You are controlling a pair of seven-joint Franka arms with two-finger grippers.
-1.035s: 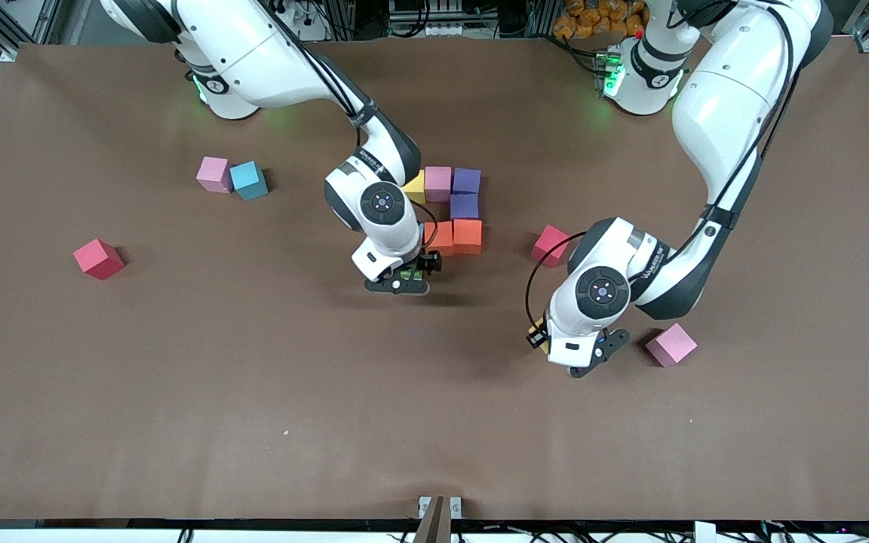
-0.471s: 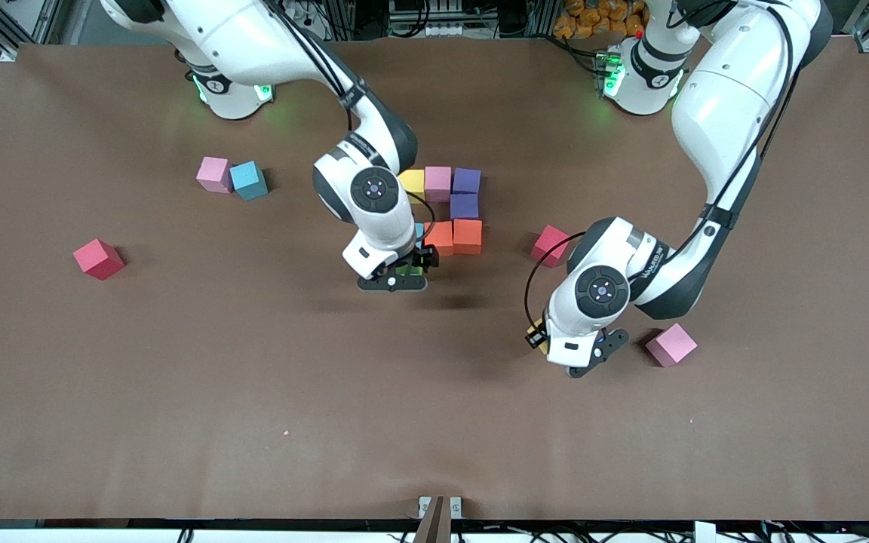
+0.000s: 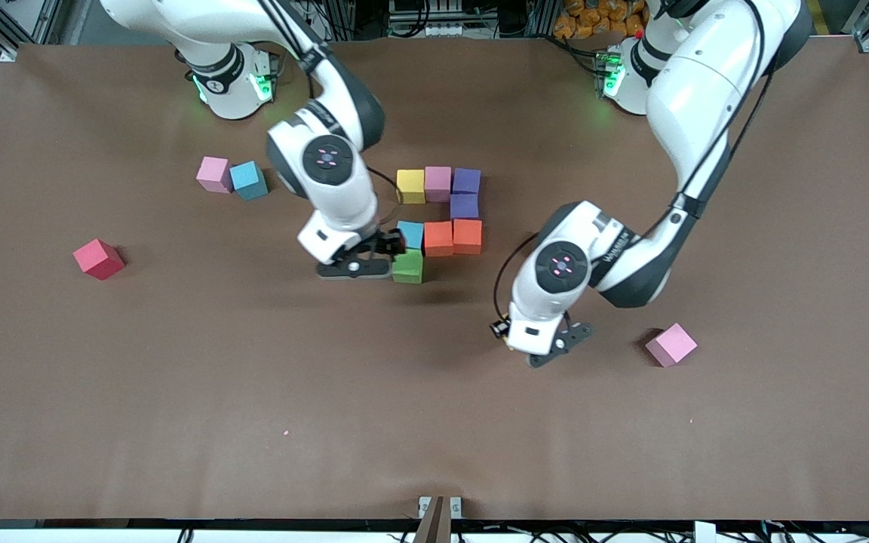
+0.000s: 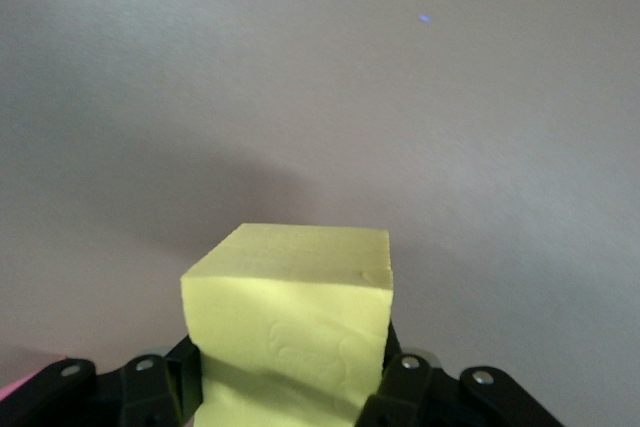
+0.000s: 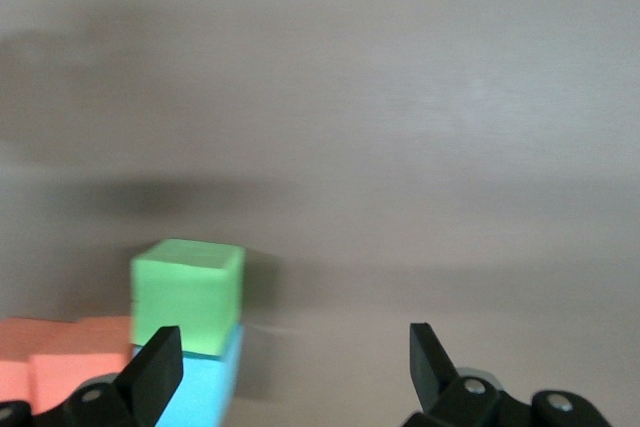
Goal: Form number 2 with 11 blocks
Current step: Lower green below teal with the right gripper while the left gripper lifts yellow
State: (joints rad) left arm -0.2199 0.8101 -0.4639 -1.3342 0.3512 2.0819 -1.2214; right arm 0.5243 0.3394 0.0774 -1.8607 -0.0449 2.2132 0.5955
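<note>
Left wrist view: left hand [image 4: 290, 397] is pinching a yellow block [image 4: 290, 332] over bare table [image 3: 178, 422]; it is looking light, soft, best squeezed on flat sides; right hand [image 3: 354, 265], spread, is hanging beside the green block [image 3: 407, 267] of the number 2 [image 3: 442, 215].

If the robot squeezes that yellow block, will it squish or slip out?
The yellow block looks matte and foamy, so it probably dents slightly and grips well. Its flat sides sit squarely in the left gripper, so slipping seems unlikely. It's likely light.
</note>
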